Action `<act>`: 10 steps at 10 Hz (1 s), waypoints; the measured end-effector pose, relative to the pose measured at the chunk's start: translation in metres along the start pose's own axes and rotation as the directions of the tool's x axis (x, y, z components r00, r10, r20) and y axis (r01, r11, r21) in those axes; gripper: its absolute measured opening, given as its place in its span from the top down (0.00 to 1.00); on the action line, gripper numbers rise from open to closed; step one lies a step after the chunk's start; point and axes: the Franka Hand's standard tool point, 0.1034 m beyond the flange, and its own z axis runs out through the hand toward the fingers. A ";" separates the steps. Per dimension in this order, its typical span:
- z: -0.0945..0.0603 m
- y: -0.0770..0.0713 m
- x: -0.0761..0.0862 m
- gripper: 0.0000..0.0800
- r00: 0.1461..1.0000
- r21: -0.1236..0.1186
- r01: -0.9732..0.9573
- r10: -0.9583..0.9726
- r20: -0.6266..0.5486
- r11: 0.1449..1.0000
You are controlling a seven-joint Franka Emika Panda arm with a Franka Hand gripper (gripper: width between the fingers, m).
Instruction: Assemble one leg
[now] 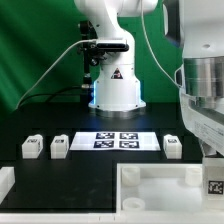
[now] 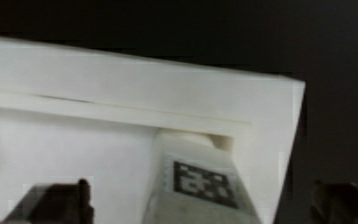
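Observation:
In the wrist view a leg, a white blocky piece with a black-and-white tag, stands against the inner corner of the big white tray-like frame. My gripper is around it. One dark finger stands clear of the leg with white showing between them, and the other finger also stands clear of it. The jaws look open. In the exterior view the gripper hangs at the right edge with the leg's tag below it. Three more legs lie on the table.
The marker board lies in the middle of the black table in front of the robot base. The tray-like frame fills the exterior view's lower edge, and a white block sits at the lower left.

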 end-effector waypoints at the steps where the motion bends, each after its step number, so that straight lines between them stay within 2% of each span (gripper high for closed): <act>1: -0.001 -0.001 0.000 0.22 0.977 -0.002 0.211 -0.211 -0.011 0.978; 3: -0.001 -0.001 0.001 0.19 0.933 -0.003 0.361 -0.361 -0.010 0.933; 5: -0.001 -0.001 0.003 0.19 0.847 -0.006 0.531 -0.531 -0.011 0.847; 6: -0.002 0.000 0.010 0.19 0.729 -0.033 0.684 -0.684 -0.016 0.729; 7: -0.004 -0.003 0.011 0.19 0.519 -0.085 0.850 -0.854 -0.030 0.520; 8: -0.004 -0.004 0.004 0.19 0.372 -0.112 0.921 -0.928 -0.029 0.373; 9: -0.004 -0.004 0.003 0.19 0.413 -0.103 0.905 -0.910 -0.030 0.413; 10: -0.004 -0.004 0.003 0.31 0.414 -0.103 0.904 -0.910 -0.030 0.415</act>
